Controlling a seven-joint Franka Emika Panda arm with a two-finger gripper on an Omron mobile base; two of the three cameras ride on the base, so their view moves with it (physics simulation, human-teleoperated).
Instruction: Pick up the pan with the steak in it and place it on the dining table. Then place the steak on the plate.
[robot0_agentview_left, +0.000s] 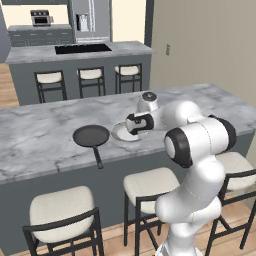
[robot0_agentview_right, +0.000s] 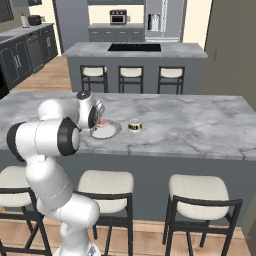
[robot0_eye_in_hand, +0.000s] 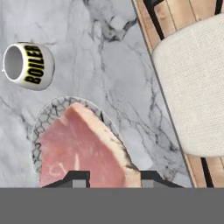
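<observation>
The black pan (robot0_agentview_left: 91, 135) lies empty on the dining table (robot0_agentview_left: 40, 130), its handle pointing toward the near edge. Just right of it sits the pale plate (robot0_agentview_left: 121, 134), also the plate (robot0_agentview_right: 107, 131). My gripper (robot0_agentview_left: 132, 125) hangs low over the plate, shut on the steak (robot0_eye_in_hand: 83, 148). The hand view has the pinkish slab with its paler edge between my fingertips (robot0_eye_in_hand: 78, 178), covering most of the plate (robot0_eye_in_hand: 46, 114) and casting a shadow on it. A strip of the steak (robot0_agentview_right: 102, 122) peeks out beside the hand.
A white mug (robot0_agentview_right: 134, 125) lettered in black and yellow stands on the table just beyond the plate, the same mug (robot0_eye_in_hand: 28, 65). Cushioned stools (robot0_agentview_left: 150, 182) line the near edge of the table. A second counter with a black cooktop (robot0_agentview_left: 82, 48) stands behind.
</observation>
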